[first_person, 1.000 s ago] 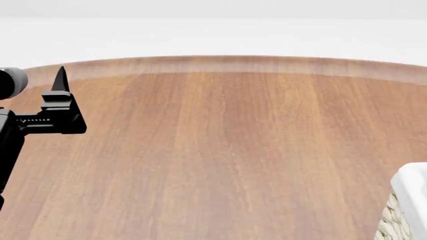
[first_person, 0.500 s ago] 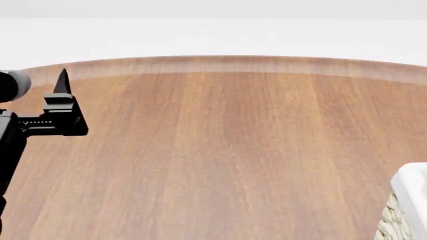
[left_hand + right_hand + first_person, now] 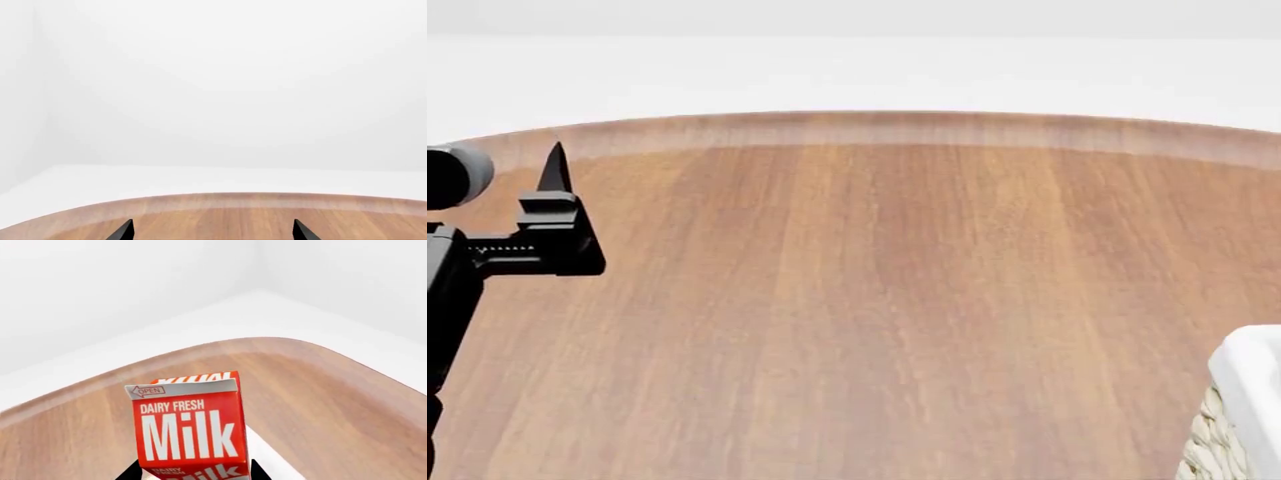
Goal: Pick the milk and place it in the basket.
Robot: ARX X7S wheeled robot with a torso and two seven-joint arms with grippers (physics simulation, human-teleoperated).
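Note:
The milk (image 3: 190, 432), a red-topped carton with white "Milk" lettering, fills the middle of the right wrist view and hangs above the wooden table. My right gripper (image 3: 193, 475) is shut on it, with a black finger showing on each side of the carton's lower part. A white strip (image 3: 270, 457) shows just beneath the carton; I cannot tell whether it is the basket's lining. One corner of the basket (image 3: 1244, 372), white cloth over wicker, sits at the lower right of the head view. My left gripper (image 3: 555, 190) (image 3: 212, 231) hovers open and empty over the table's left side.
The round wooden table (image 3: 881, 300) spreads across the head view, with its curved far edge (image 3: 868, 125) against a white floor. The left wrist view shows only that far edge (image 3: 267, 200) and white wall.
In the head view my left gripper has drifted slightly right and down. The basket corner has not moved.

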